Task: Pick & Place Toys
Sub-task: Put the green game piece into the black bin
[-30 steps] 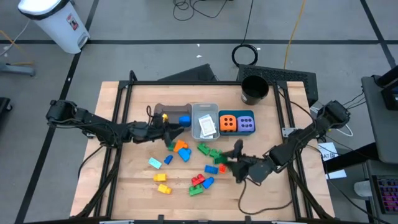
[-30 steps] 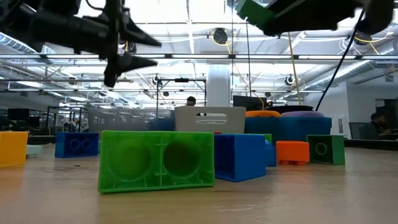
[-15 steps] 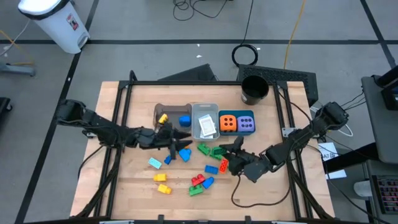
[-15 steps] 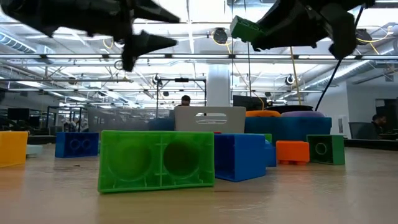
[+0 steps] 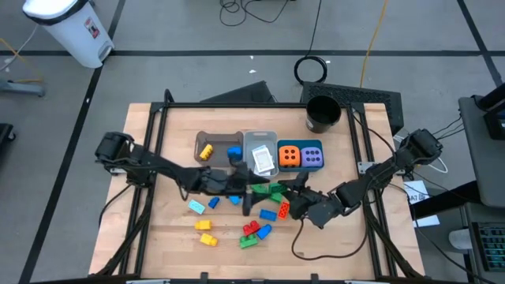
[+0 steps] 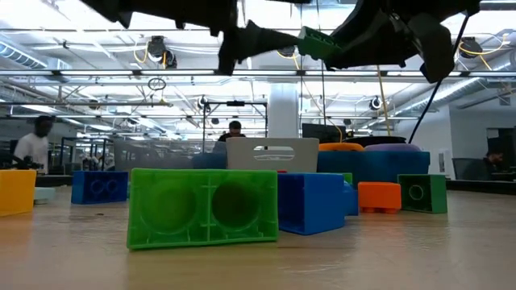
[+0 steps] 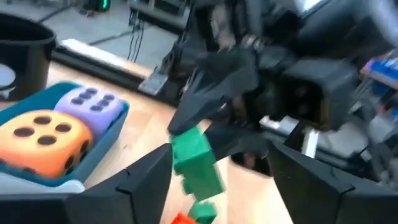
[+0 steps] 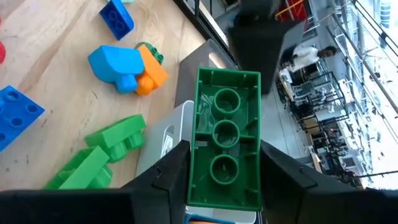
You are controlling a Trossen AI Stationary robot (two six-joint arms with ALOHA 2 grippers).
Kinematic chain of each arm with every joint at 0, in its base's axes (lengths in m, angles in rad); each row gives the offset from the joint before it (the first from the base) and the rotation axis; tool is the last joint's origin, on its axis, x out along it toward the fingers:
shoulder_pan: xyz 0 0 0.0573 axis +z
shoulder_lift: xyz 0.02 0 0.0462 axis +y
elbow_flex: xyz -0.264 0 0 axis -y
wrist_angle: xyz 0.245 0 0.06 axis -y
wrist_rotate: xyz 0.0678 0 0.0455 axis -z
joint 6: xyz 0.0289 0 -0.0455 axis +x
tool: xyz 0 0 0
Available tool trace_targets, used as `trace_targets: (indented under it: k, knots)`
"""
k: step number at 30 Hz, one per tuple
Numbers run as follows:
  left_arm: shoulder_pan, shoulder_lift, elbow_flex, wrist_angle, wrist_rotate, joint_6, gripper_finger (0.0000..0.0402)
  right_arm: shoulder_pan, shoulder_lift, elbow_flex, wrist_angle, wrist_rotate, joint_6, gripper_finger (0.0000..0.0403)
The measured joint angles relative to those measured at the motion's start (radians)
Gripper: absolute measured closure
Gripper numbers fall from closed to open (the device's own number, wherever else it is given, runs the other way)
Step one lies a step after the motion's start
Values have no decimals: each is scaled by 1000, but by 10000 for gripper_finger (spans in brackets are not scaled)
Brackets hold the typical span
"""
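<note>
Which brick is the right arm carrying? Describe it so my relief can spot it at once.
Start at the teal bin with the two dotted cubes at the table's back. Just in front of it, the right hand holds a long green brick off the table. Every other brick lies loose on the wood or in a grey bin.

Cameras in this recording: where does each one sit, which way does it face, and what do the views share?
High view: overhead, looking straight down; both arms meet mid-table.
Low view: at tabletop height, looking across the plastic bricks into the room; both arms overhead.
Left wrist view: past the open left gripper toward the right gripper.
Right wrist view: past the right gripper, shut on the long green plastic brick.
Shared: that brick shows in all four views.
</note>
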Motion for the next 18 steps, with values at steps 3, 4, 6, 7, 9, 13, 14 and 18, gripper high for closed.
trace_targets:
  k: [3,4,6,7,9,13,14,18]
  knots:
    - [8,20,43,-84,-2,0,106,-3,0,0,2,-1,-3,264]
    - [11,24,50,-99,-3,-3,102,-4,0,0,2,-1,0,264]
    - [17,30,60,-106,-7,-20,97,-5,0,0,6,-1,1,263]
    - [21,30,60,-107,-11,-28,95,-5,0,0,11,0,0,263]
    - [25,31,60,-107,-11,-43,94,-6,0,0,24,0,-3,263]
    - [29,31,60,-107,-11,-51,100,-17,0,-1,83,0,1,264]
    - [29,31,60,-106,-11,-50,103,-19,0,-1,100,-1,1,264]
    - [33,31,60,-98,-11,-54,127,-23,0,-1,119,-3,1,263]
